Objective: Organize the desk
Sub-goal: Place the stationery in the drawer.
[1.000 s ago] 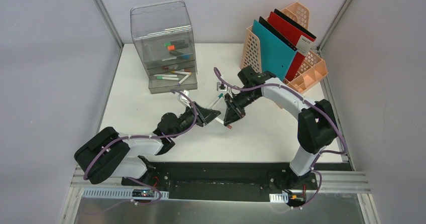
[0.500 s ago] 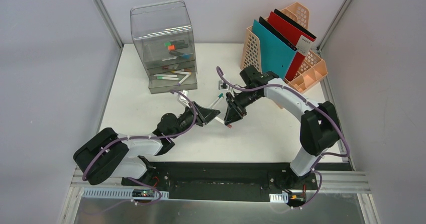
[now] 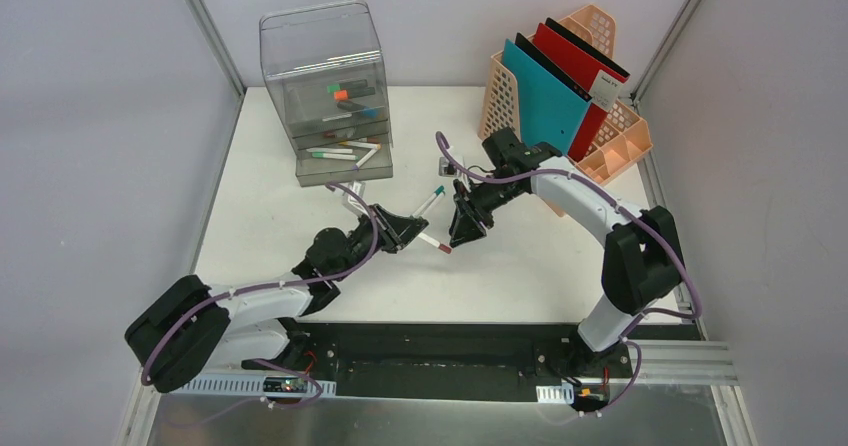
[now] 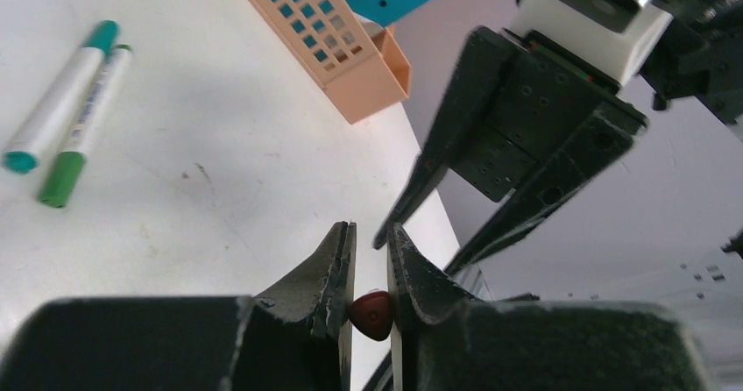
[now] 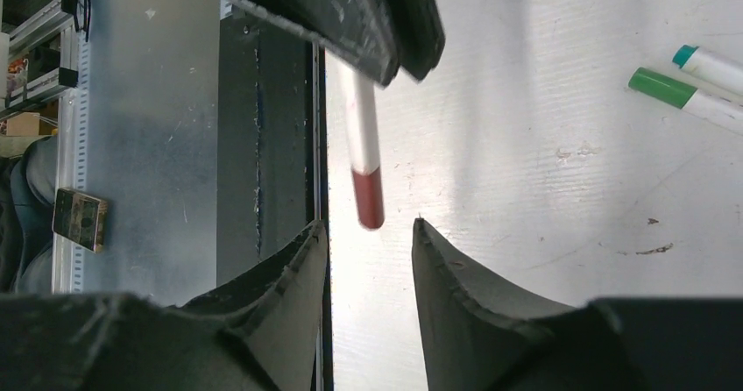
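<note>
L hand (image 3: 416, 229) grips red-capped marker (image 3: 436, 245) above worktop (image 3: 530, 266) centre; R hand (image 3: 464, 230) open beside its cap. R should back off straight before L swings toward far-left drawer unit (image 3: 328, 86).

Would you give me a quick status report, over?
Left fingers shut on red marker. Right fingers open, not touching it. Teal marker, green marker loose on desk.
</note>
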Controlling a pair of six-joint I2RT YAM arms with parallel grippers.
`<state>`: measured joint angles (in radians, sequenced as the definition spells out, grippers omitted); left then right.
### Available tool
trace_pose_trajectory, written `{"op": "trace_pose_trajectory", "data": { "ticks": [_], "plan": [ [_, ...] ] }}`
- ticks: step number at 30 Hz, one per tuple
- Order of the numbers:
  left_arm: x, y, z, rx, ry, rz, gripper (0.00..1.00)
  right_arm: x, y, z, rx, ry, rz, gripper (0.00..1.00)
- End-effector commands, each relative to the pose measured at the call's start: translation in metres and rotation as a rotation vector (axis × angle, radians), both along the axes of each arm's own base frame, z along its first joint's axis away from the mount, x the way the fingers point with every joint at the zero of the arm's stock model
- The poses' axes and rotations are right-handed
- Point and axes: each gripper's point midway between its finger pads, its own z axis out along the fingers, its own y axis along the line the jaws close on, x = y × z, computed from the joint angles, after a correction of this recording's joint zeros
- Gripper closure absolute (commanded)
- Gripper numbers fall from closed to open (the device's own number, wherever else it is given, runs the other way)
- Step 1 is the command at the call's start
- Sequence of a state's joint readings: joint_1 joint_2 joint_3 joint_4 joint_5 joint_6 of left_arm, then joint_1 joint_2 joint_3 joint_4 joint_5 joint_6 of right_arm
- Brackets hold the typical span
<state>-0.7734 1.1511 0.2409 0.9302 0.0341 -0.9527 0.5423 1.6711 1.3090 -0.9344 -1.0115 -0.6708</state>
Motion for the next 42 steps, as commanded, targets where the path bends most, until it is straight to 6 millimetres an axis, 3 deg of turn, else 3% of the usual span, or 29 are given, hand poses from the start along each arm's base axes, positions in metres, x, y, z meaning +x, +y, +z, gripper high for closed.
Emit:
{"op": "trace_pose_trajectory", "data": {
  "ticks": [1, 6, 13, 20, 25, 33, 42],
  "plan": [
    [0.010, 0.023, -0.014, 0.073, 0.026, 0.130, 1.00, 0.004, -0.001, 0.019, 0.053, -0.085, -0.007, 0.57],
    [0.018, 0.050, -0.014, 0.146, 0.004, 0.260, 1.00, 0.007, -0.004, 0.020, 0.055, -0.103, -0.018, 0.57],
    [0.038, 0.108, 0.002, 0.222, -0.061, 0.522, 1.00, 0.008, -0.006, 0.021, 0.058, -0.112, -0.023, 0.57],
    [0.064, 0.156, 0.019, 0.199, -0.064, 0.655, 1.00, 0.010, -0.007, 0.020, 0.058, -0.119, -0.029, 0.57],
    [0.086, 0.179, 0.034, 0.195, -0.058, 0.707, 1.00, 0.010, -0.008, 0.021, 0.059, -0.130, -0.030, 0.57],
    [0.129, 0.202, 0.042, 0.135, 0.001, 0.786, 1.00, 0.011, -0.010, 0.021, 0.060, -0.138, -0.032, 0.58],
    [0.190, 0.235, 0.020, -0.130, 0.189, 0.823, 1.00, 0.011, -0.012, 0.022, 0.063, -0.153, -0.032, 0.59]
  ]
}}
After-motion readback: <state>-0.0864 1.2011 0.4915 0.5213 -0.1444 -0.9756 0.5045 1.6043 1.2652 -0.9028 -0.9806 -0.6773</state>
